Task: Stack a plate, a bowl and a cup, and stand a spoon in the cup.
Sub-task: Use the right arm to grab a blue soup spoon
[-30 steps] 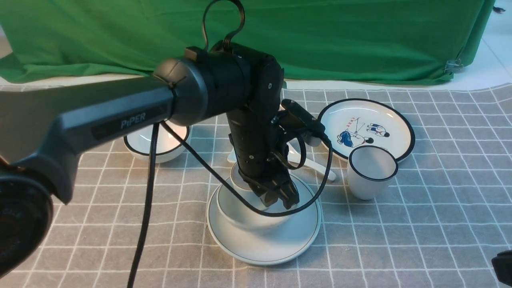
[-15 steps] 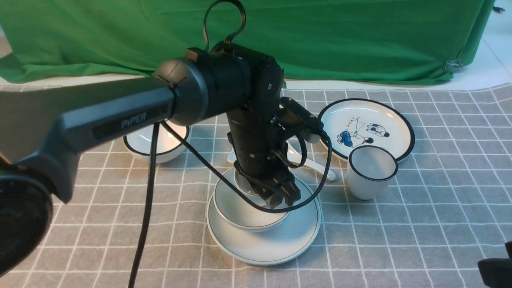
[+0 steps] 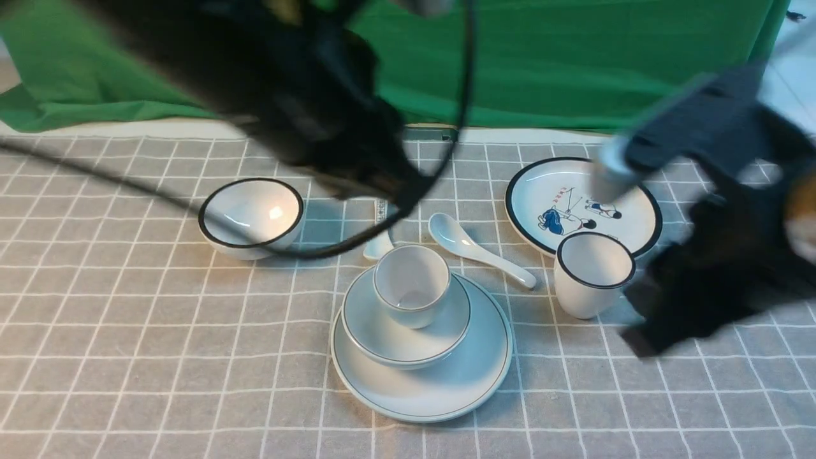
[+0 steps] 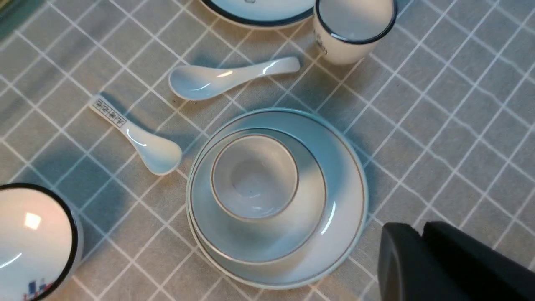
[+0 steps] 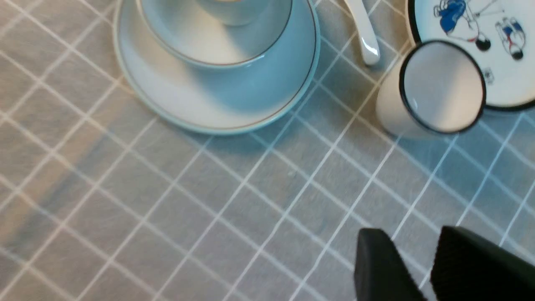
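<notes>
The plain white plate (image 3: 446, 389) lies at the table's middle front. The shallow white bowl (image 3: 382, 335) sits on it, and the small white cup (image 3: 411, 284) stands upright in the bowl. The all-white spoon (image 3: 478, 245) lies on the cloth just behind and right of the stack. My left gripper (image 4: 422, 228) is shut and empty, raised above the stack. Its arm (image 3: 306, 95) is a blur at the upper left. My right gripper (image 5: 411, 236) is open and empty, above bare cloth to the right of the plate. Its arm (image 3: 714, 210) is a blur at the right.
A black-rimmed cup (image 3: 593, 274) stands right of the stack, in front of the cartoon plate (image 3: 583, 204). A black-rimmed bowl (image 3: 250, 217) stands at the back left. A blue-patterned spoon (image 4: 142, 142) lies behind the stack. The green backdrop (image 3: 574, 64) hangs behind.
My left gripper has left the cup standing in the bowl and lifted up and back. My right arm has swung in from the lower right corner. Both are blurred by motion.
</notes>
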Robot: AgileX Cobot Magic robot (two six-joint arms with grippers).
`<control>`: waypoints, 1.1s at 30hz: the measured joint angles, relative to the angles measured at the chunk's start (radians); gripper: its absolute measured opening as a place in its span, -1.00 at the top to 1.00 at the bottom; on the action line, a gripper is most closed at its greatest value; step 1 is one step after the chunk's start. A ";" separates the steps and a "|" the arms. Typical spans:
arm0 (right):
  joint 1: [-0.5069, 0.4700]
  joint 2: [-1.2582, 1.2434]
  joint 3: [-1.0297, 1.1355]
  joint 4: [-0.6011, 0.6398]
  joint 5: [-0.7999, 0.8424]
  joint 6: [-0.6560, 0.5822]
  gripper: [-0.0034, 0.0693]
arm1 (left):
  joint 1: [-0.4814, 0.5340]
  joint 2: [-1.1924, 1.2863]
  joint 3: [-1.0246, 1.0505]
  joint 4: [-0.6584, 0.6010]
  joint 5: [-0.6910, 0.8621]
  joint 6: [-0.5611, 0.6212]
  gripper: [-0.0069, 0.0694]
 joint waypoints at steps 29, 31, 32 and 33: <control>-0.317 0.965 -0.739 0.311 0.074 -0.566 -0.20 | 0.000 -0.665 0.637 -0.023 -0.267 -0.101 0.80; -0.319 0.977 -0.757 0.311 0.074 -0.568 -0.20 | 0.000 -0.665 0.637 -0.023 -0.267 -0.101 0.80; -0.320 0.983 -0.761 0.311 0.074 -0.569 -0.20 | 0.000 -0.665 0.637 -0.023 -0.267 -0.101 0.80; -0.320 0.987 -0.764 0.311 0.073 -0.572 -0.20 | 0.000 -0.665 0.637 -0.023 -0.267 -0.101 0.79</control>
